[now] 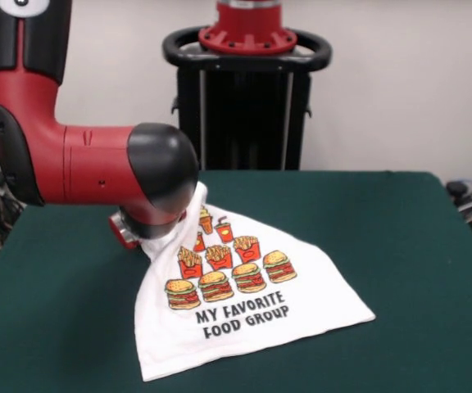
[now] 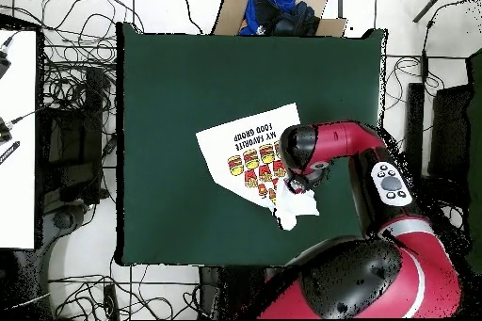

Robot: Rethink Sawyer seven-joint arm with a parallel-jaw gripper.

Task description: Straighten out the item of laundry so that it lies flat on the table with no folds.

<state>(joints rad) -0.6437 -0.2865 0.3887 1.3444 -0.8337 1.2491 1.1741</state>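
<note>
Soft white printed towel sits mid-surface [image 1: 416,246] on dark green felt, one end pulled up into a cone under the bent arm's tool [image 1: 142,231]; can't tell its grip.

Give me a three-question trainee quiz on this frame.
1. True or false: the towel lies fully flat on the green table.
2. Which end of the towel is raised: (a) the hem end below the text, (b) the end above the printed burgers, beneath the arm's wrist?
3. What black text is printed on the towel?

Key: 1 false, its upper part is pulled up under the arm. 2 b. 3 MY FAVORITE FOOD GROUP.
</note>
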